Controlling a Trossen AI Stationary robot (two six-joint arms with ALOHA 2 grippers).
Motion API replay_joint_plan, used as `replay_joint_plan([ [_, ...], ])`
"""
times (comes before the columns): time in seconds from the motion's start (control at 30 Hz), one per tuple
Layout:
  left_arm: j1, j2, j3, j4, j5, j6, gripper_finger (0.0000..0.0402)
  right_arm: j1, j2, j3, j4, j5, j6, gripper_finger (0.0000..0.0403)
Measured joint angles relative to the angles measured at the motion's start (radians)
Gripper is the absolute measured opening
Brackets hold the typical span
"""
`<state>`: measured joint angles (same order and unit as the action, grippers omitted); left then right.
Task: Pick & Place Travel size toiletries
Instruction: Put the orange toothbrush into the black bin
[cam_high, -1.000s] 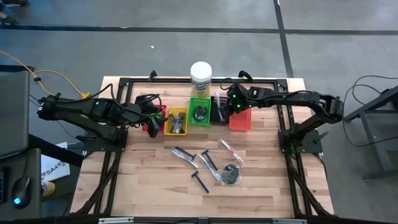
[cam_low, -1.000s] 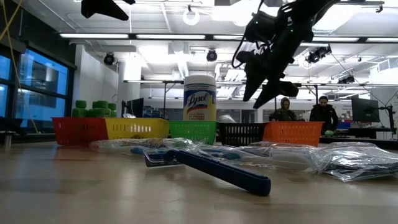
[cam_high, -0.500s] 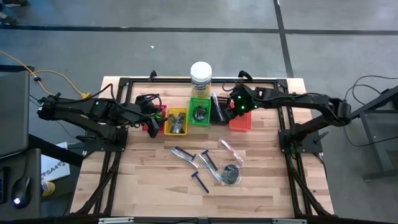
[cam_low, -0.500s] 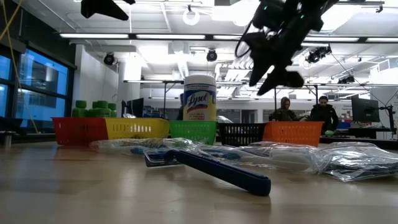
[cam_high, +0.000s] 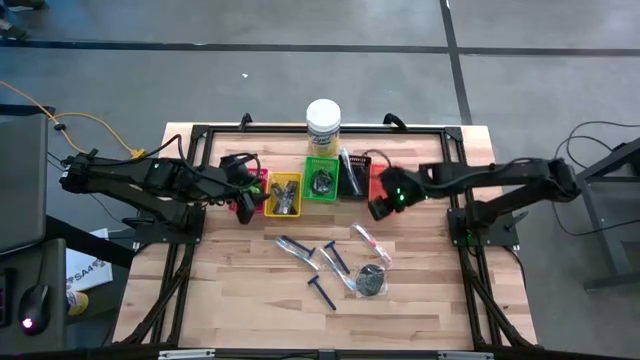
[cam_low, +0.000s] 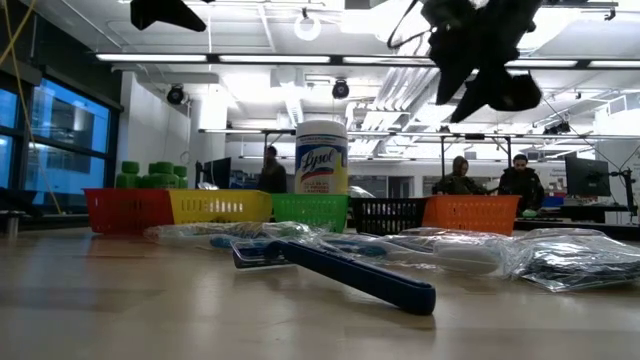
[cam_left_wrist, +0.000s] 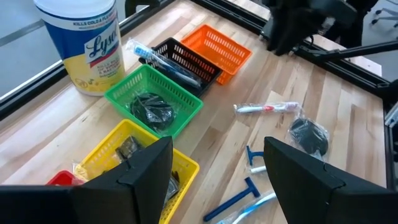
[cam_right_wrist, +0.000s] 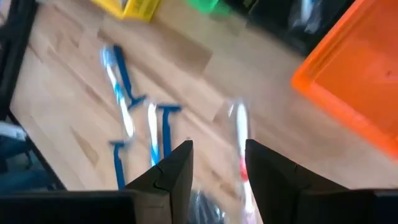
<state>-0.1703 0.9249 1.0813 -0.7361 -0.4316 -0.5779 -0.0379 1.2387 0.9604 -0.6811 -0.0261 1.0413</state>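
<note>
Three dark-blue razors (cam_high: 318, 265) lie flat on the wood, with a clear-sleeved stick (cam_high: 370, 243) and a dark shiny bundle (cam_high: 372, 281) beside them. The sleeved stick (cam_right_wrist: 239, 124) also shows in the right wrist view. My right gripper (cam_high: 378, 207) hangs open and empty over the table just on the near side of the orange tray (cam_high: 388, 190), above that stick. My left gripper (cam_high: 243, 200) hovers open and empty over the red tray (cam_high: 258, 183). More items lie in the trays: green pots (cam_low: 150, 175), grey pieces (cam_high: 285, 200), a dark bundle (cam_left_wrist: 152, 109) and a sleeved stick (cam_left_wrist: 165, 59).
Red, yellow (cam_high: 283, 195), green (cam_high: 321, 178), black (cam_high: 352, 178) and orange trays stand in a row along the far half of the table. A tall jar with a white lid (cam_high: 323, 125) stands behind the green one. People stand in the room beyond (cam_low: 518, 185). Bare wood lies near the front edge.
My right gripper has moved from above the black and orange trays toward the table's near edge, and now hangs over the table in front of the orange tray. Its fingers stay open and hold nothing. The items on the table have kept their places.
</note>
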Motion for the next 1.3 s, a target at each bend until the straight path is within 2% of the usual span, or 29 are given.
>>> replay_joint_plan([
  [0.23, 0.000, 0.000, 0.000, -0.049, 0.015, 0.002, 0.0241, 0.182, 0.029, 0.000, -0.005, 0.125, 0.035, 0.0136],
  [0.43, 0.000, 0.000, 0.000, -0.053, 0.025, 0.006, 0.0241, 0.269, 0.106, 0.000, -0.002, 0.208, -0.048, 0.0136],
  [0.6, 0.000, 0.000, 0.000, -0.053, 0.025, 0.021, 0.0241, 0.305, 0.197, -0.001, 0.005, 0.196, -0.068, 0.0136],
  [0.8, 0.000, -0.055, -0.022, -0.053, 0.002, 0.047, 0.0241, 0.311, 0.253, -0.001, 0.024, 0.117, -0.047, 0.0136],
  [1.07, 0.000, -0.233, -0.192, 0.020, -0.008, 0.046, 0.0241, 0.307, 0.257, -0.001, 0.072, 0.101, -0.051, 0.0136],
  [1.3, 0.000, -0.426, -0.468, 0.273, 0.003, 0.051, 0.0241, 0.307, 0.257, -0.001, 0.070, 0.094, -0.061, 0.0136],
])
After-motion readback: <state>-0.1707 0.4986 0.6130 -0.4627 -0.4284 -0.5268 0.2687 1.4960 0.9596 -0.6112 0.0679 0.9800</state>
